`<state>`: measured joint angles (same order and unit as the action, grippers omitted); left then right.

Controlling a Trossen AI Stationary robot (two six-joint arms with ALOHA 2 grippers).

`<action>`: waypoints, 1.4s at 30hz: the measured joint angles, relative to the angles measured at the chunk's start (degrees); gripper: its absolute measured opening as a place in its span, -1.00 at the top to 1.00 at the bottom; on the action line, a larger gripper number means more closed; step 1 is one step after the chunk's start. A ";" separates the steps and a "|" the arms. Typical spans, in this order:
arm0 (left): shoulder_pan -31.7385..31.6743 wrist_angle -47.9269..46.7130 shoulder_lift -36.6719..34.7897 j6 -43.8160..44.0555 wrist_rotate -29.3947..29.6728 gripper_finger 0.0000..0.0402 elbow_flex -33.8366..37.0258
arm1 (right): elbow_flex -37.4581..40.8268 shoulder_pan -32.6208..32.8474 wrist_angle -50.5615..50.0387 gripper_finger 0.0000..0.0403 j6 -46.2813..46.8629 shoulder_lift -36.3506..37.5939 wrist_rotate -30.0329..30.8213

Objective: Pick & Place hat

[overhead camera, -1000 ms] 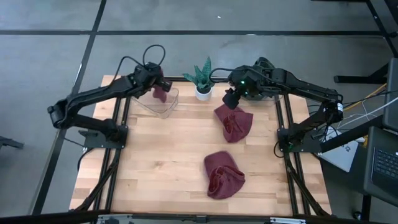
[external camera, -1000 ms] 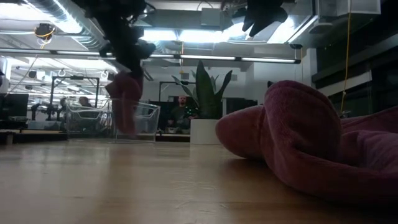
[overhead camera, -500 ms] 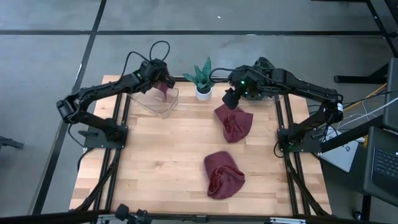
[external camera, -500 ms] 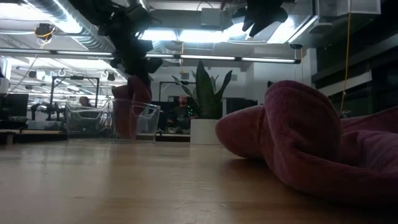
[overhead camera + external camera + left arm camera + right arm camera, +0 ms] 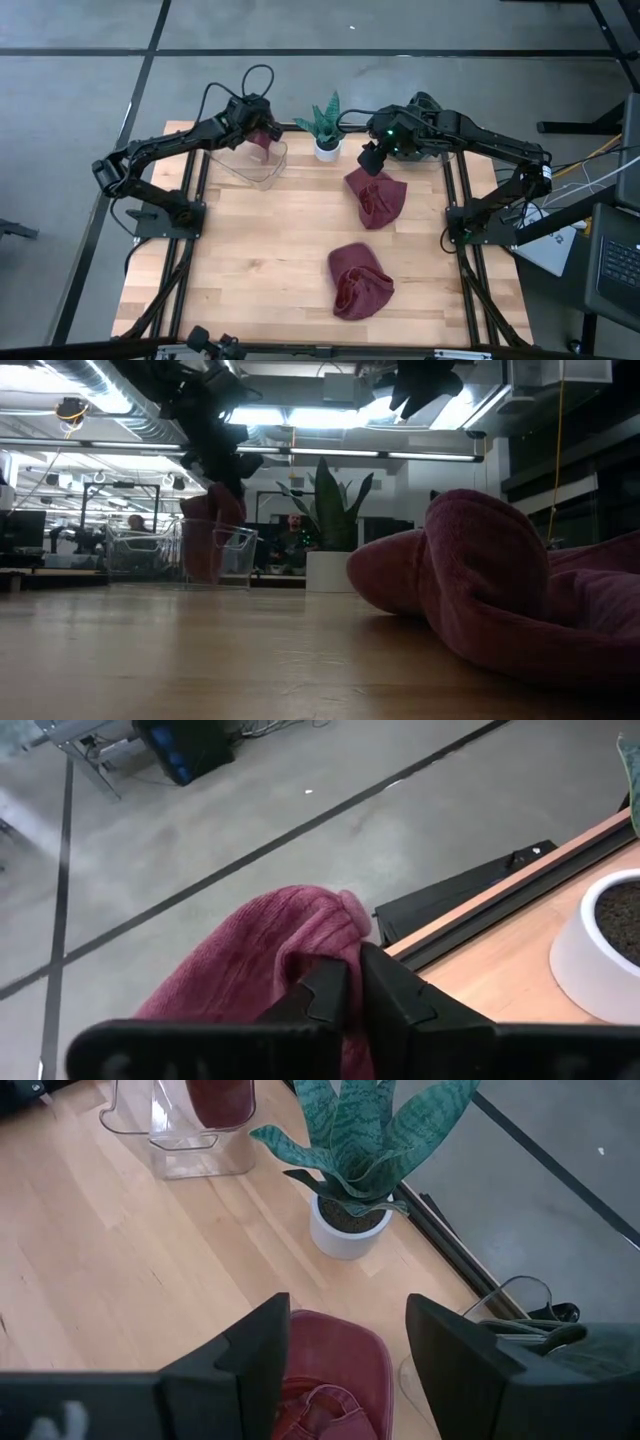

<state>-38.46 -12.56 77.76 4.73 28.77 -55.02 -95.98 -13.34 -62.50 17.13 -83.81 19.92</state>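
Observation:
Three maroon knitted hats show. My left gripper (image 5: 262, 133) is shut on one hat (image 5: 240, 965) at the table's far left, and that hat hangs down into the clear container (image 5: 258, 165). In the low view its lower end (image 5: 208, 545) shows behind the container's wall (image 5: 235, 555). My right gripper (image 5: 371, 160) hovers open well above the far edge of the second hat (image 5: 378, 198), touching nothing. This hat lies flat on the table right of centre. The third hat (image 5: 359, 282) lies crumpled near the front. My left gripper pinches a fold at the hat's upper end (image 5: 322, 942) between its two shut fingers (image 5: 385, 990), pointing more sideways than down. The hat (image 5: 212, 520) is upright and hangs slack below the fingers, inside the clear container; whether its bottom rests on the container's floor, I cannot tell.
A potted plant in a white pot (image 5: 326, 140) stands at the far edge between the container and my right gripper, and shows close by in the right wrist view (image 5: 350, 1170). The wooden tabletop (image 5: 260, 250) has bare room at left and centre. A person sits far behind the table (image 5: 291, 535).
My left gripper has moved a little toward the far edge and the right, carrying the hanging hat with it. It has barely moved in the last half second. My right gripper has not moved.

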 joint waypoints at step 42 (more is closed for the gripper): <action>1.73 11.18 -1.98 -11.04 -0.08 -0.02 0.04 | 0.00 0.02 -0.65 0.00 -0.47 -0.02 -0.02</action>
<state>-36.72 -1.38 75.78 -6.31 28.70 -54.98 -95.98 -13.32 -63.15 16.67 -83.83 19.90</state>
